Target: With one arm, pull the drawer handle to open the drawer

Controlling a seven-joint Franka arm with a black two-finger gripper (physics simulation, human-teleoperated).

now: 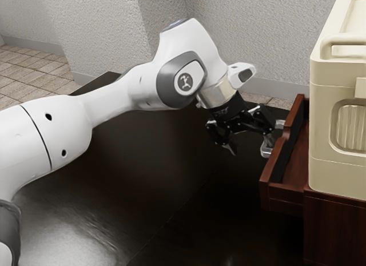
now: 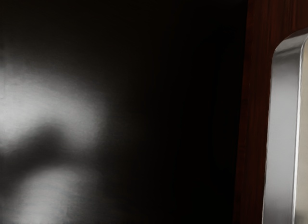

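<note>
In the exterior view my gripper [image 1: 249, 141] stands open beside the drawer front, its fingers well apart. One finger is close to the silver handle [image 1: 266, 147]; whether they touch is hard to tell, and the handle is not between both fingers. The reddish-brown drawer [image 1: 272, 177] stands partly out of its cabinet, with part of its inside visible behind the front panel. In the wrist view the handle [image 2: 283, 118] is a large silver bar along one edge, with the reddish-brown wood [image 2: 254, 89] beside it.
A large cream box [image 1: 331, 174] rests on top of the cabinet [image 1: 337, 226], close behind the drawer front. A dark, glossy surface [image 1: 160, 169] lies beneath the arm. Textured grey walls [image 1: 274, 43] stand in the background.
</note>
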